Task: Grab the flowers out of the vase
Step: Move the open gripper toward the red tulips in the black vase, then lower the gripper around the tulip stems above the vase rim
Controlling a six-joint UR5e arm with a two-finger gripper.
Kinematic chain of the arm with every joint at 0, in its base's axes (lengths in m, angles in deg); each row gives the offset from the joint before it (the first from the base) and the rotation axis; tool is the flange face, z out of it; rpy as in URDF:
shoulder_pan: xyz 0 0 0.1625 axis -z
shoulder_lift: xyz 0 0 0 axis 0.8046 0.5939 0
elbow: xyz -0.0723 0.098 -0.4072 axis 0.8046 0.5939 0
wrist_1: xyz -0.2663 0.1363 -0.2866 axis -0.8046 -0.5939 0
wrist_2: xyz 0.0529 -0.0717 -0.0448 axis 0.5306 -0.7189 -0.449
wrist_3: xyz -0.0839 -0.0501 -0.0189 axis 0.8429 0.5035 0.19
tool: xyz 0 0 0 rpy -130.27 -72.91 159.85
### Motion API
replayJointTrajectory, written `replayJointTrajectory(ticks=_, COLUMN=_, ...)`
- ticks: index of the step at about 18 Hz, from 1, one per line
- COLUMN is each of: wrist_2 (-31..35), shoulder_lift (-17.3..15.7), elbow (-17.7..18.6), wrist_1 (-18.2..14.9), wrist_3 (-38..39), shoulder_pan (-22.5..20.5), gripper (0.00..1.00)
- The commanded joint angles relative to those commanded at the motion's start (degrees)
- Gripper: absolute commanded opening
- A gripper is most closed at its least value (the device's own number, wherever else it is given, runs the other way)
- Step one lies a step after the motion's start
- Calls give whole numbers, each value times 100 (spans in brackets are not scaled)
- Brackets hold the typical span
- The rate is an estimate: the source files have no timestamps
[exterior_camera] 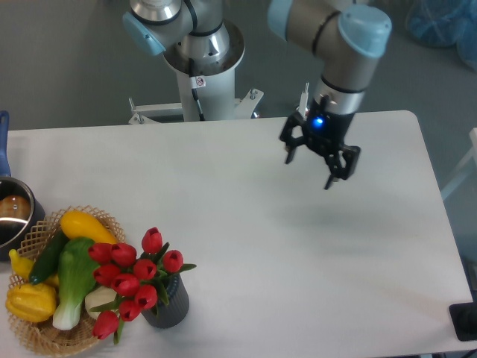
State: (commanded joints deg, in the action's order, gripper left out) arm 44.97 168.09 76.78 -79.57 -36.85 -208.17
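The flowers [133, 280], a bunch of red tulip buds with green stems and leaves, stand in the vase [168, 304], a short dark grey ribbed cylinder near the table's front left. The buds lean left over the wicker basket. My gripper [309, 169] hangs above the table at the back right, far from the vase, with its two fingers spread open and nothing between them.
A woven wicker basket [30, 337] with yellow, green and white vegetables sits right beside the vase on its left. A metal pot [13, 216] with a blue handle stands at the left edge. The robot's base [201, 67] is behind the table's far edge.
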Motion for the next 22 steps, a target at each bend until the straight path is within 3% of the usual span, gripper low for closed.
replayJointTrajectory(ticks=5, wrist_2=-1073, shoulder_lift=280, elbow=-44, wrist_1=70, wrist_3=160, shoulder_pan=324, gripper=100)
replayJointTrajectory(ticks=10, wrist_2=-1601, shoulder_lift=544, elbow=-44, wrist_1=350, wrist_3=405, shoulder_pan=773, gripper=100)
replayJointTrajectory(ticks=14, wrist_2=-1655, shoulder_lift=1010, elbow=-175, wrist_1=904, wrist_3=432, shoulder_pan=1055, gripper=100)
replayJointTrajectory(ticks=22, wrist_2=-1664, shoulder_lift=1608, elbow=-870, wrist_1=1072, wrist_3=950, shoulder_pan=1372, gripper=100)
